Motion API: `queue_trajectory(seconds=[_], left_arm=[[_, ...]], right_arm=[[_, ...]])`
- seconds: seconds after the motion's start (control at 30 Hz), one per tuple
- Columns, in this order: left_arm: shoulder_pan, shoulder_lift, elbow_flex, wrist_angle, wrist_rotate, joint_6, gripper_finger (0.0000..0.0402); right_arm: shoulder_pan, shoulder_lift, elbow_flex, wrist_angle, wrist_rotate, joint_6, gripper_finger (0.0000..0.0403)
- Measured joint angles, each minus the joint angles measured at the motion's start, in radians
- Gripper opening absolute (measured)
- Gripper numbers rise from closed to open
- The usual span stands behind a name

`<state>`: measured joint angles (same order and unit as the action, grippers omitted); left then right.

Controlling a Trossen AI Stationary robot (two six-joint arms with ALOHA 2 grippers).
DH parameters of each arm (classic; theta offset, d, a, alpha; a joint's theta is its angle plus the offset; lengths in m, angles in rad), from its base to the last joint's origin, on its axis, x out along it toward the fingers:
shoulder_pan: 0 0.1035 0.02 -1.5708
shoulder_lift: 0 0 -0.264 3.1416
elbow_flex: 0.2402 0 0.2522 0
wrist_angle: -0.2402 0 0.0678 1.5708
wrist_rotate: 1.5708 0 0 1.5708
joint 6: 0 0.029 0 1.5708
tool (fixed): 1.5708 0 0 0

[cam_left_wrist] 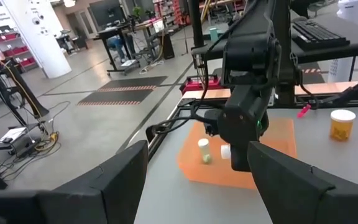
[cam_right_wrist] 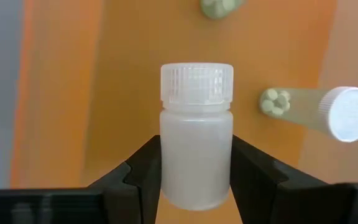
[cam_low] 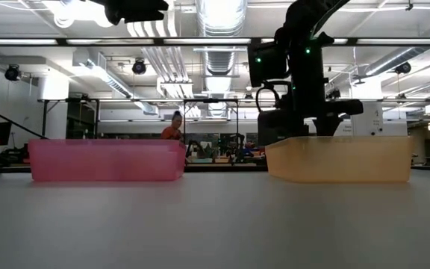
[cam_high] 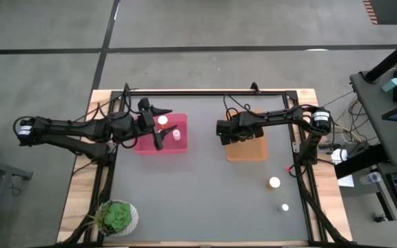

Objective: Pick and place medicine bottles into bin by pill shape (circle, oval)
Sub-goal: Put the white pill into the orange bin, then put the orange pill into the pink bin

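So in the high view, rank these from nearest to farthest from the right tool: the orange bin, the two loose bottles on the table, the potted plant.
1. The orange bin: directly under the right tool, which holds a pale bottle.
2. The wider loose bottle: on the table, towards the front right.
3. The smaller loose bottle: just beyond it, nearer the front edge.
4. The potted plant: front left corner.

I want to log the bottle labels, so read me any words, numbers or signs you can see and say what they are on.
None can be read.
The bottle in the right hand, over the orange bin, shows no label.
The bottles lying in that bin: no label visible.
The white pillar in the room carries marks, too blurred to read.
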<state>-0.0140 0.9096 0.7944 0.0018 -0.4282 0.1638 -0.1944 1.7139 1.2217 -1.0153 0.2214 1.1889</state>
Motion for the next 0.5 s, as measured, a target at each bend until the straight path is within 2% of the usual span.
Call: queue_trajectory(seconds=[0.23,0.5], left_arm=[[0.000,0.003,0.000,0.015,0.000,0.000,0.0260],[0.000,0.008,0.000,0.021,0.000,0.000,0.0260]], right_arm=[[0.000,0.027,-0.003,0.002,-0.001,-0.017,0.0151],[0.000,0.037,-0.004,0.002,-0.001,-0.022,0.0196]])
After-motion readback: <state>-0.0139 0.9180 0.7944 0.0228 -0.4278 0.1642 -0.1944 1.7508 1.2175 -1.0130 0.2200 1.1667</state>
